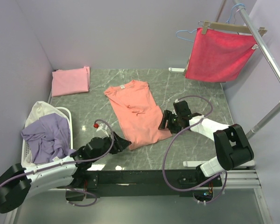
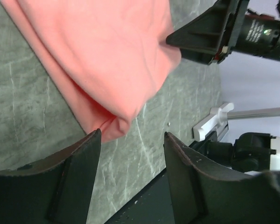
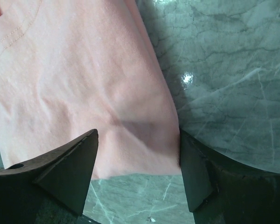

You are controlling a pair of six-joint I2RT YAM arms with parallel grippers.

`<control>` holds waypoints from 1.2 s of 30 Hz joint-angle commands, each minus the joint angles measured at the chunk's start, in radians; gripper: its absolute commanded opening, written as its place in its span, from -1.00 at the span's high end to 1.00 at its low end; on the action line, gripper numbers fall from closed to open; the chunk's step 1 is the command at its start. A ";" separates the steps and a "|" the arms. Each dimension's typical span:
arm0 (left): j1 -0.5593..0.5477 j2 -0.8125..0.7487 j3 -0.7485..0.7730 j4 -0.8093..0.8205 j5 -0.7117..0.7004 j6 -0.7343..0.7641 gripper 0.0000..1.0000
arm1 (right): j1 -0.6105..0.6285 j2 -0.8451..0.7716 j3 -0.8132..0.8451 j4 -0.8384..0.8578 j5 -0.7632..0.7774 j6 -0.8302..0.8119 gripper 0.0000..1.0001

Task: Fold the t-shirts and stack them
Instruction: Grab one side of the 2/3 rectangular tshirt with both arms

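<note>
Jaws parted on both arms, salmon-orange t-shirt (image 1: 135,112) corners between them

No legible text in any view.
Small white print on the right arm (image 2: 263,37), upper right of the left wrist view, is too blurred to read; the white tag (image 1: 122,87) at the shirt (image 1: 135,112) collar and another on the red cloth (image 1: 219,56) show nothing readable.

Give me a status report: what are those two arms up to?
Left gripper open at near corner of salmon shirt. Right gripper open astride its right edge. Shirt flat, ungripped. Pink shirt lies apart.
</note>
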 commanded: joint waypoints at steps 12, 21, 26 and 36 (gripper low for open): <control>-0.008 0.234 0.082 0.017 -0.053 -0.011 -0.17 | -0.003 0.073 -0.037 -0.046 0.017 -0.020 -0.51; -0.011 0.166 0.020 0.141 -0.030 0.006 -0.12 | -0.002 0.084 -0.044 -0.044 0.022 -0.023 -0.51; -0.013 0.103 0.023 0.085 -0.038 0.017 -0.11 | -0.003 0.094 -0.036 -0.040 0.014 -0.023 -0.51; -0.017 0.148 0.044 0.079 -0.044 0.031 -0.98 | -0.003 0.097 -0.034 -0.038 0.008 -0.031 -0.51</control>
